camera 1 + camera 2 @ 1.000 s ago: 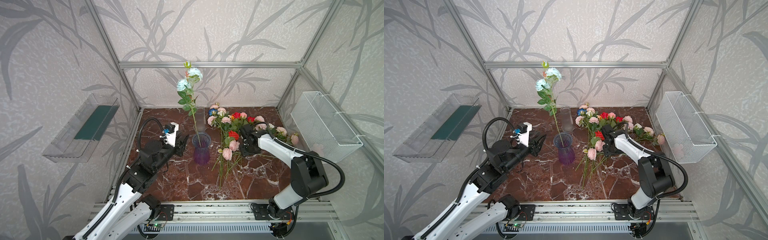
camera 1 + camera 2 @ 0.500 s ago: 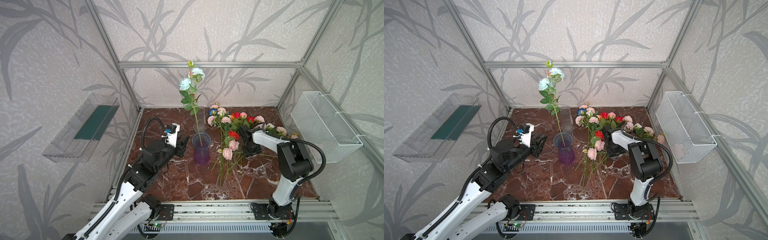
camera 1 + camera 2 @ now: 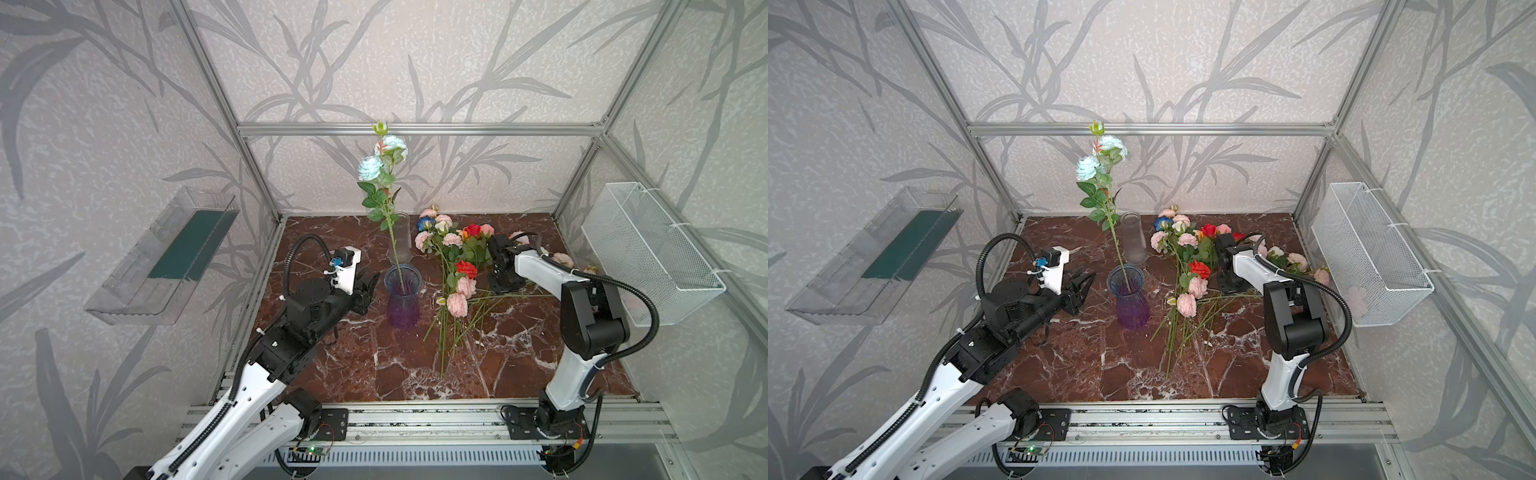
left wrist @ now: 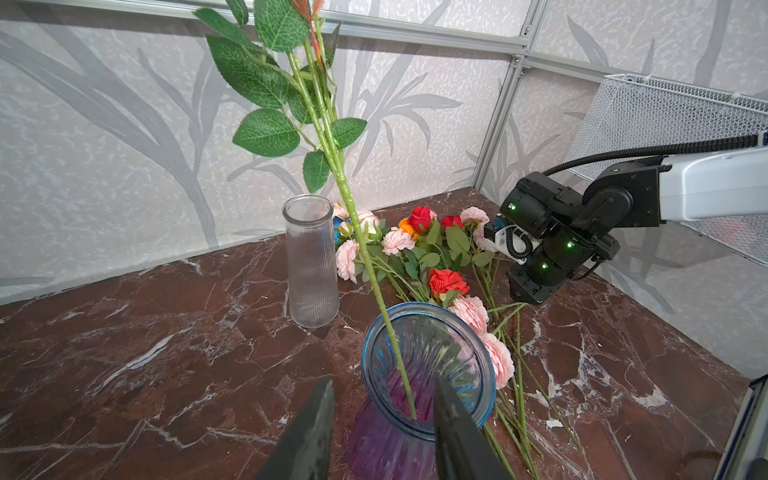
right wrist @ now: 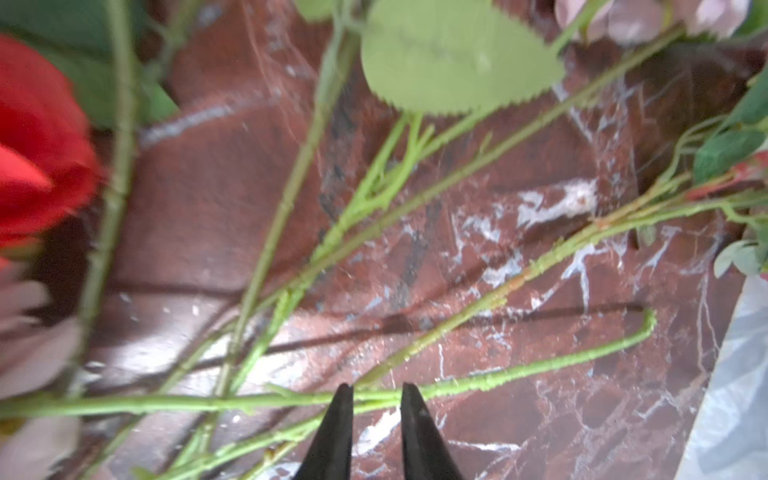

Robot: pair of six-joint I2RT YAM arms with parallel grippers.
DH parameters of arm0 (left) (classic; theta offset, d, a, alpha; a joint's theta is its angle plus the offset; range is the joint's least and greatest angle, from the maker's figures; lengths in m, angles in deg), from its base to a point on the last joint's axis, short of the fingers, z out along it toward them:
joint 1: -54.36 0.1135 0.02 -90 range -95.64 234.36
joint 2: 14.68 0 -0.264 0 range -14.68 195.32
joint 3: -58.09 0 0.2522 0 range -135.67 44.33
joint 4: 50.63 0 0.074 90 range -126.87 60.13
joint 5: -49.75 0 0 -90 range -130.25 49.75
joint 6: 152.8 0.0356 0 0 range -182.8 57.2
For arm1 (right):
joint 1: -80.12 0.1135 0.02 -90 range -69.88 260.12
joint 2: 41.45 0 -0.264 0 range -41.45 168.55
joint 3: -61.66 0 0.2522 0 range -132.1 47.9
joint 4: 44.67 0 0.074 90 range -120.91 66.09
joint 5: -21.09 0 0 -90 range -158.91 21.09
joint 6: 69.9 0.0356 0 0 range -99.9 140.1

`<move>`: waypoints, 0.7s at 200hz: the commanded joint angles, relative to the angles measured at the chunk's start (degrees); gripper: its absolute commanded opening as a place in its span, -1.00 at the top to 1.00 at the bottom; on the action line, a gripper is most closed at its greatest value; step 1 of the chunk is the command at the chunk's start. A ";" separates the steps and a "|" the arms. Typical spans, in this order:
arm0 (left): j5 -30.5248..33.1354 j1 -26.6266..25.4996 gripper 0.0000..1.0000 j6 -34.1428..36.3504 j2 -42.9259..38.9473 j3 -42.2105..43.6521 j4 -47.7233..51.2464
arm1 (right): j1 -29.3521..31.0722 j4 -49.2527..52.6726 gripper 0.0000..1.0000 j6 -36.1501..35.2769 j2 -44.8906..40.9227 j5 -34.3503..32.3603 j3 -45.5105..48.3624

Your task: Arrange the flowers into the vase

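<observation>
Top views, both: left gripper (image 3: 370, 291) at nine o'clock of the purple vase (image 3: 402, 307), fingers apart, gripping nothing. Standing in that vase, one pale teal flower (image 3: 370, 168), blooms high above the rim. At twelve o'clock, a clear glass cylinder (image 3: 403, 245). Lying at three o'clock on the marble table (image 3: 365, 357), the other flowers (image 3: 466, 268). Right wrist view: right gripper (image 5: 377, 385) low over their stems, fingers nearly together astride them; cannot tell whether clamped.
</observation>
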 commanded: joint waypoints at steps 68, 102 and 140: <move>-1.98 -0.23 0.18 -1.61 -0.49 -0.65 -1.22 | -10.37 -10.54 -0.24 10.23 -15.72 23.34 13.17; -2.74 -0.16 0.18 -2.68 0.20 -0.20 -2.56 | -3.94 -1.33 -0.23 -0.43 -8.71 17.06 5.26; -3.21 -0.27 0.19 -3.35 -0.26 -0.54 -2.04 | 0.27 0.98 -0.14 -5.82 -1.98 12.07 -0.70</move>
